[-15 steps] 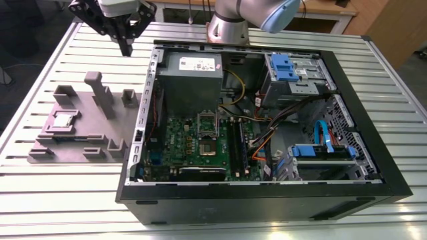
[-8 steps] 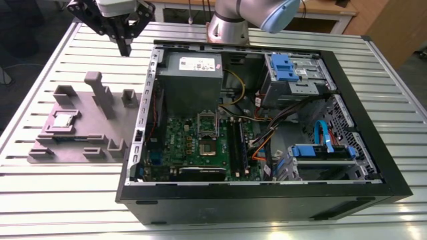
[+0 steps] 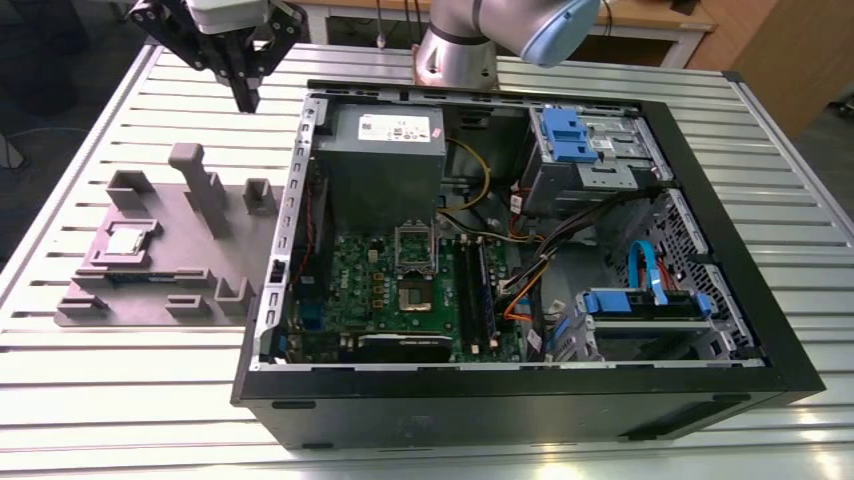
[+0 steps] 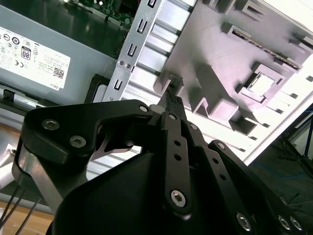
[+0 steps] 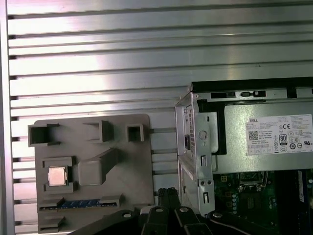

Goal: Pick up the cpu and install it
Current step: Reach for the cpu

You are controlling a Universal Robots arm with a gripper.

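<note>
The cpu (image 3: pixel 127 242) is a small silver square seated in a pocket of the grey fixture tray (image 3: pixel 167 215), at the exterior view's left beside the open computer case (image 3: pixel 534 400). Both wrist views show the cpu (image 5: pixel 57 176) (image 4: pixel 259 84) lying flat in its pocket. My gripper (image 3: pixel 247 98) hangs high above the table behind the tray, well apart from the chip. Its black fingers (image 4: pixel 171 100) are pressed together with nothing between them. Inside the case, the motherboard's socket (image 3: pixel 415 296) lies near the middle of the green board.
A grey power supply (image 3: pixel 380 145) with a white label fills the case's back corner nearest the tray. Upright posts (image 3: pixel 200 185) rise from the tray. Blue drive bays (image 3: pixel 581 140) and cables occupy the case's right side. The slatted metal table (image 3: pixel 107 390) stretches all around.
</note>
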